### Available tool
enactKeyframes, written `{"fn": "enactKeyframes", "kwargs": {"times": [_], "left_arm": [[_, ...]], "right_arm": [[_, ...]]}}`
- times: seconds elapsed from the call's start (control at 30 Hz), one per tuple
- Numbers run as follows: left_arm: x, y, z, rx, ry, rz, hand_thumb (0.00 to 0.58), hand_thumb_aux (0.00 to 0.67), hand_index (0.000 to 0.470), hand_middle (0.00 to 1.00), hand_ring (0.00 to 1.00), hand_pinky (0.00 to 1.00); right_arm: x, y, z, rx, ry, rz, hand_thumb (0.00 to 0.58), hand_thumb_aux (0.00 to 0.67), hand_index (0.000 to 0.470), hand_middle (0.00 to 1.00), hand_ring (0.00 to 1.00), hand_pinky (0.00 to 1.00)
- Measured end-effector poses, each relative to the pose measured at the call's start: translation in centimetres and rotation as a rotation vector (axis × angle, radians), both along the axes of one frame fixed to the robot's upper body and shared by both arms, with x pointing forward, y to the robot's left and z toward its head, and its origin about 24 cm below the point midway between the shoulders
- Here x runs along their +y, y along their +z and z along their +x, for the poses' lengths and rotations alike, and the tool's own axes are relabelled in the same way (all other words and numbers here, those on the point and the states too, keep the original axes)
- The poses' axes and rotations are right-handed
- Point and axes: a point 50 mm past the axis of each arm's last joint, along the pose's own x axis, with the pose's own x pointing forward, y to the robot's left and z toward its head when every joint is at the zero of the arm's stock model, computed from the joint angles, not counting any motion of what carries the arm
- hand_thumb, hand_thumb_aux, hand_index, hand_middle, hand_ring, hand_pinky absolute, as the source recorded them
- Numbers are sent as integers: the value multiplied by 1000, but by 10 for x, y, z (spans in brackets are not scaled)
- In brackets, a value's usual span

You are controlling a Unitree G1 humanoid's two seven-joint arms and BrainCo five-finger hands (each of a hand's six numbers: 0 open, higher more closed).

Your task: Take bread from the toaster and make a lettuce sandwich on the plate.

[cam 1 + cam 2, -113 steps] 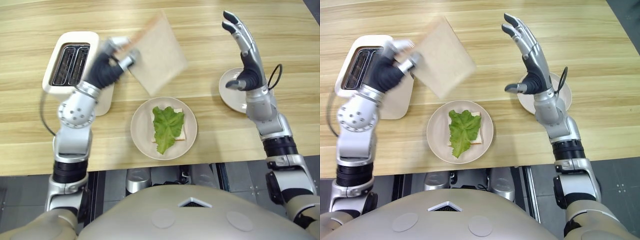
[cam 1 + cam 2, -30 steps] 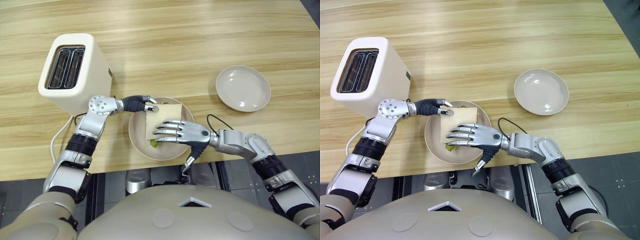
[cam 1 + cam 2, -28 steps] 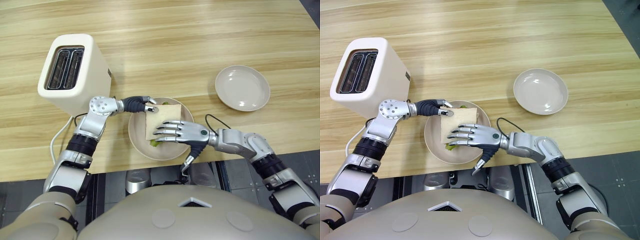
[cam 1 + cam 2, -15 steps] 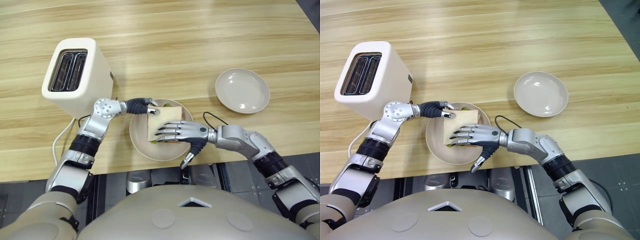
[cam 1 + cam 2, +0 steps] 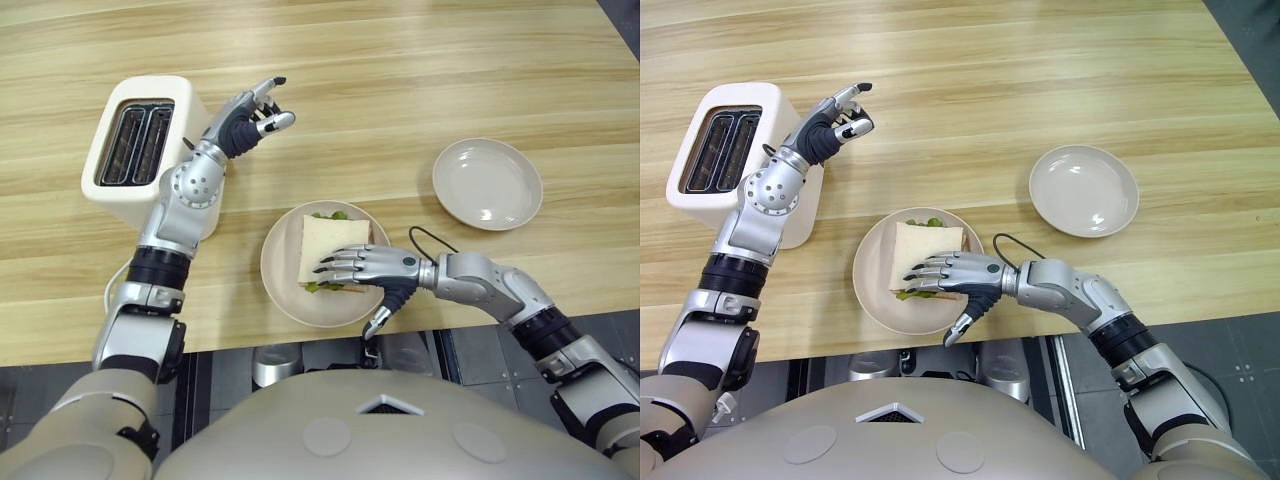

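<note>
A beige plate (image 5: 282,290) near the table's front edge holds a sandwich: a top slice of bread (image 5: 330,246) over lettuce (image 5: 327,214) that peeks out at the far and near edges. My right hand (image 5: 365,268) lies flat on the near part of the top slice, fingers spread. My left hand (image 5: 247,112) is raised above the table beside the toaster (image 5: 138,147), holding nothing, its fingers loosely extended. The white toaster stands at the left; its two slots look empty.
A second, empty beige plate (image 5: 487,183) sits to the right. The toaster's white cord (image 5: 118,280) runs toward the front edge at the left. Bare wooden tabletop (image 5: 400,60) stretches across the back.
My left hand let go of the top slice and rose up and back beside the toaster. The slice now lies flat on the lettuce under my right hand.
</note>
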Motion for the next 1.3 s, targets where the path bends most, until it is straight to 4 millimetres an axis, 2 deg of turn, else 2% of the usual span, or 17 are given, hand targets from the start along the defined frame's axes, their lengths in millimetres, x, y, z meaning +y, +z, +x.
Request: {"fn": "enactKeyframes", "kwargs": {"times": [0.3, 0.37, 0.4, 0.43, 0.47, 0.5, 0.53, 0.57, 0.7, 0.77, 0.87, 0.97, 1.03, 1.17, 1.2, 1.23, 1.3], "left_arm": [[-17, -4, -19, 29, -71, -162, 0, 0, 0, 0, 0, 0], [-14, -3, -20, 31, -68, -188, 36, 21, 14, 0, 0, 0], [-13, -2, -21, 30, -68, -194, 136, 84, 58, 231, 231, 231], [-12, -1, -23, 30, -71, -208, 136, 84, 58, 231, 231, 231], [-12, 0, -24, 31, -78, -219, 482, 394, 271, 1000, 1000, 1000], [-12, 0, -25, 33, -84, -227, 482, 394, 271, 1000, 1000, 1000], [-12, 0, -28, 34, -88, -233, 580, 670, 460, 1000, 1000, 1000], [-11, -1, -30, 43, -92, -245, 580, 670, 460, 1000, 1000, 1000], [0, -8, -40, 84, -63, -312, 580, 670, 460, 1000, 1000, 1000], [4, -10, -42, 83, -39, -353, 580, 670, 460, 1000, 1000, 1000], [1, -4, -48, 42, -41, -441, 580, 670, 460, 1000, 1000, 1000], [-3, 3, -55, 11, -76, -483, 580, 670, 460, 1000, 1000, 1000], [-5, 2, -67, 25, -124, -518, 580, 670, 460, 1000, 1000, 1000], [-6, -15, -89, 178, -222, -535, 580, 670, 460, 1000, 1000, 1000], [-6, -20, -97, 236, -263, -535, 580, 670, 460, 1000, 1000, 1000], [-8, -24, -111, 313, -335, -529, 580, 670, 460, 1000, 1000, 1000], [-12, -32, -127, 413, -411, -519, 580, 670, 460, 1000, 1000, 1000]], "right_arm": [[-14, -2, 45, -48, -177, -26, 0, 0, 0, 0, 0, 0], [-12, -3, 45, -47, -186, -6, 0, 0, 0, 0, 0, 0], [-11, -3, 46, -48, -189, 5, 58, 34, 23, 0, 0, 0], [-11, -3, 45, -40, -197, 22, 58, 34, 23, 0, 0, 0], [-11, -3, 45, -34, -204, 32, 449, 352, 242, 573, 573, 573], [-12, -2, 46, -38, -211, 38, 449, 352, 242, 573, 573, 573], [-13, -1, 46, -42, -218, 43, 553, 525, 361, 1000, 1000, 1000], [-13, 0, 47, -48, -225, 55, 570, 583, 400, 1000, 1000, 1000], [-19, 17, 54, -74, -313, 202, 562, 552, 379, 1000, 1000, 1000], [-20, 29, 56, -85, -360, 337, 580, 670, 460, 1000, 1000, 1000], [-18, 61, 59, -138, -376, 597, 580, 670, 460, 1000, 1000, 1000], [-25, 77, 58, -142, -397, 731, 580, 670, 460, 1000, 1000, 1000], [-32, 78, 54, -18, -447, 827, 580, 670, 460, 1000, 1000, 1000], [-49, 59, 43, 424, -539, 894, 580, 670, 460, 1000, 1000, 1000], [-54, 55, 35, 527, -519, 850, 580, 670, 460, 1000, 1000, 1000], [-60, 51, 19, 647, -445, 721, 580, 670, 460, 1000, 1000, 1000], [-66, 43, -1, 767, -368, 557, 580, 670, 460, 1000, 1000, 1000]]}}
